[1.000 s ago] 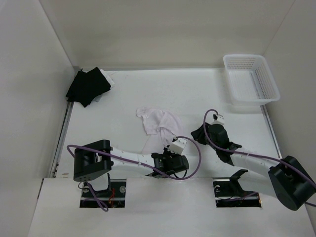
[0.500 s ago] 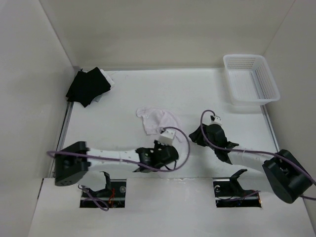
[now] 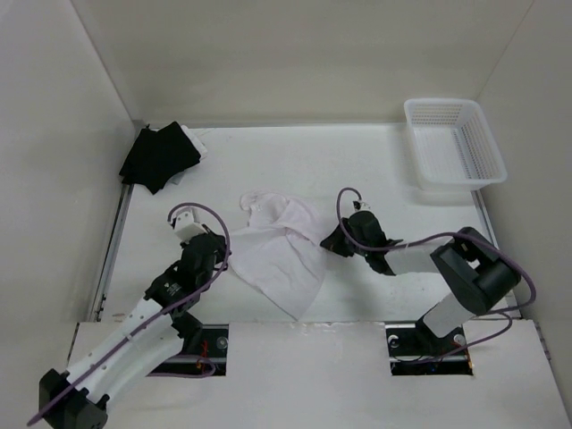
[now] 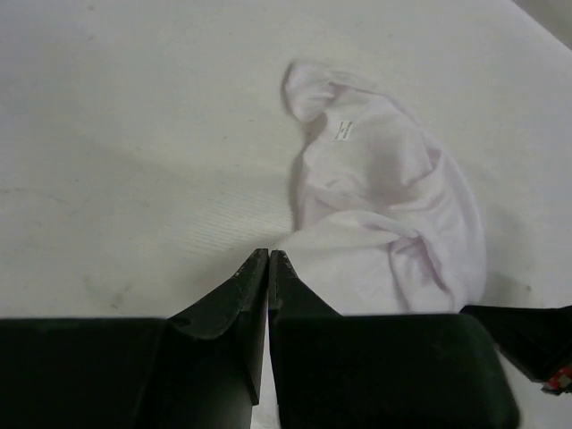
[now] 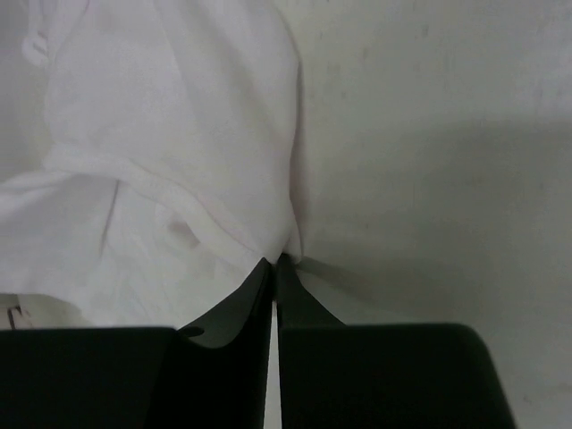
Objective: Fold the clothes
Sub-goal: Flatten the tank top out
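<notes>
The clothes (image 3: 277,255), one thin white garment, lie partly spread on the table's middle between my two grippers. My left gripper (image 3: 222,257) is at the garment's left edge. In the left wrist view it (image 4: 269,254) is shut, with a corner of the clothes (image 4: 384,214) running into the tips. My right gripper (image 3: 331,239) is at the garment's right edge. The right wrist view shows it (image 5: 274,261) shut on a fold of the clothes (image 5: 170,179). A small label (image 4: 343,130) shows near the bunched far end.
A black cloth pile (image 3: 159,156) with a white piece lies at the back left corner. A white basket (image 3: 453,152) stands at the back right. White walls close in the left, back and right sides.
The left arm swung from the middle to the left, dragging the garment out wider and flatter. The right gripper moved left to the garment's right edge and shut on it.
</notes>
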### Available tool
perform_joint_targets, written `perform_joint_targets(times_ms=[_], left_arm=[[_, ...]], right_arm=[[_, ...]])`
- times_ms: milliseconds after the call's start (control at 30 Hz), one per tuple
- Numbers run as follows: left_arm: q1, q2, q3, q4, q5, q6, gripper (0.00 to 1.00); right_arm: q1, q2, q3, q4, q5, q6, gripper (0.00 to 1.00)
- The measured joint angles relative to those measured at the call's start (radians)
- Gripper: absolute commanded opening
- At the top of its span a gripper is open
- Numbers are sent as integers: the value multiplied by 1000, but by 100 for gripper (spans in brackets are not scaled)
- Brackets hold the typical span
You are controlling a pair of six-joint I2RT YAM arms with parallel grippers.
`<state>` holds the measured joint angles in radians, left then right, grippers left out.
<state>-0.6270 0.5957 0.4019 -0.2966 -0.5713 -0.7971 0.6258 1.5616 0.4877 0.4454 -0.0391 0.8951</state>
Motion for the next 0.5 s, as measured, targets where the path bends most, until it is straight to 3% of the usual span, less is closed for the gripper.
perform_joint_targets(times_ms=[100,167,233,300,400,500], left_arm=[[90,-27,-51,-15,61,-6,2],[133,-33,-76,-15,99,-11,2],[157,-35,-96,-11,141,-25,2],[162,-35,-117,2,170,-44,2],[146,-37,-153,29,200,-85,2],[115,-37,-186,59,211,-121,3]], right_arm=[[-63,71,103,-6,-18,6,6],[-124,126,206,-15,-24,8,17],[-183,188,325,-20,-27,6,34],[-224,227,415,-21,-30,-6,41],[-254,217,447,-26,-32,-25,42],[-232,98,312,-43,-3,-66,36]])
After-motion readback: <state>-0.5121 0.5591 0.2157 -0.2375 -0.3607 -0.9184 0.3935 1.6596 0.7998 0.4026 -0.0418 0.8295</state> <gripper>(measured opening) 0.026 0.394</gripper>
